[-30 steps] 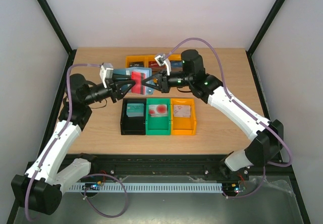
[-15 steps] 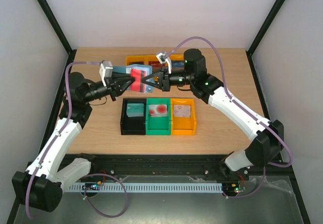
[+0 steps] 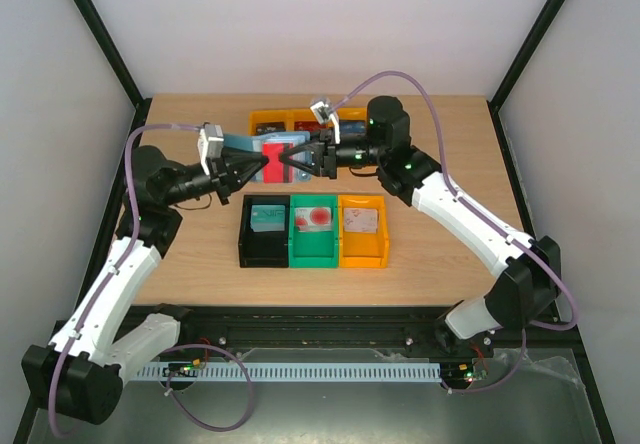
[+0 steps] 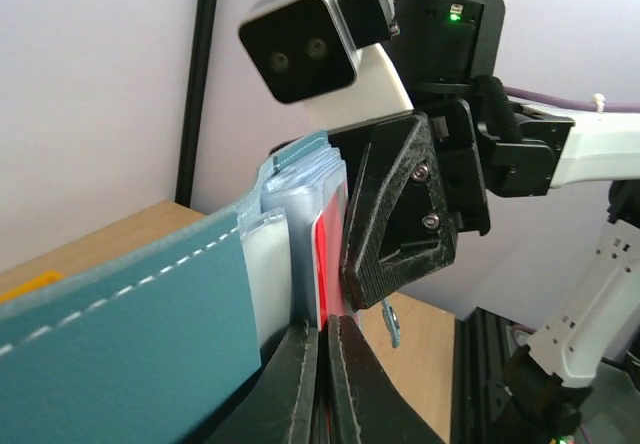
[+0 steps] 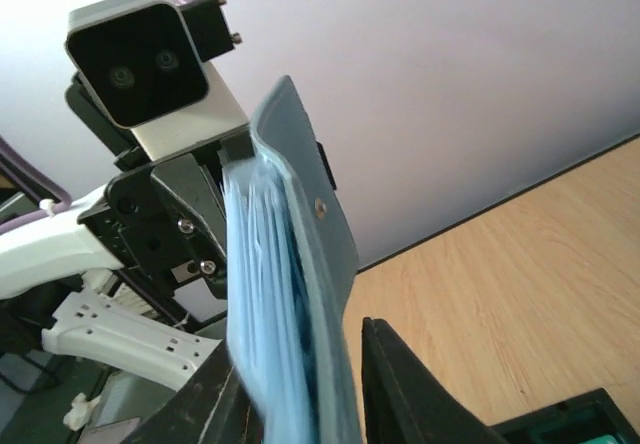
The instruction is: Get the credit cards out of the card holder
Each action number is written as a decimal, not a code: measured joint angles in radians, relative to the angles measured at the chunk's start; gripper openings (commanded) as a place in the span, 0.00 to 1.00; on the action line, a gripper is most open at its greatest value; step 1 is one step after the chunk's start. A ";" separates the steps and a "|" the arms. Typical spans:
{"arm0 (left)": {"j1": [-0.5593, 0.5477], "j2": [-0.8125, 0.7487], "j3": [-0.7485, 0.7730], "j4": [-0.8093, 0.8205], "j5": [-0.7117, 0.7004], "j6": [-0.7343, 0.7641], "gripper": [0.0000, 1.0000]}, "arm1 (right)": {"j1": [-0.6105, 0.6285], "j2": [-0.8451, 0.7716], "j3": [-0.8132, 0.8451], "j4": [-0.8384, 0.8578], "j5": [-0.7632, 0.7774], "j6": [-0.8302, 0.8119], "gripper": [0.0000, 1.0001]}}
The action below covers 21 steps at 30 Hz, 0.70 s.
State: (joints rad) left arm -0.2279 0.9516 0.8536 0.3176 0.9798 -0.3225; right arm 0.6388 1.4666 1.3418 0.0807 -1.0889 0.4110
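Pale walls and black frame posts enclose a wooden table, on which a black bin, a green bin and an orange bin stand side by side near the middle, each with a card lying in it. An orange tray sits farther back.

Above the table, behind the three bins, the two arms meet tip to tip. The card holder hangs in the air between them, standing on edge with its blue leaves fanned open.

The left gripper reaches in from the left. Its two fingers are pressed together on the lower edge of a red credit card. That card stands upright among the pale inner pockets of the card holder, just right of the stitched teal outer face in the left wrist view.

The right gripper comes in from the opposite side. Its black fingers stand on either side of the card holder's open edge, very close to it. Whether they press on it or only flank it cannot be told. In the top view its tips sit just beside the red credit card, almost touching the left gripper's tips.
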 measured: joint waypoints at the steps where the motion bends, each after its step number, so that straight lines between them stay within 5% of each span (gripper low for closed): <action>1: -0.008 -0.005 0.000 -0.006 0.008 0.001 0.02 | 0.001 0.000 -0.005 0.014 -0.006 0.005 0.27; 21: -0.002 -0.018 -0.018 -0.024 0.040 -0.025 0.02 | -0.035 -0.025 -0.074 0.042 -0.083 0.004 0.39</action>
State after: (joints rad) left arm -0.2295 0.9333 0.8360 0.2935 1.0203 -0.3473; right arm 0.6033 1.4418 1.2682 0.1226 -1.1717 0.4152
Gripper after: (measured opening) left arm 0.025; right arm 0.395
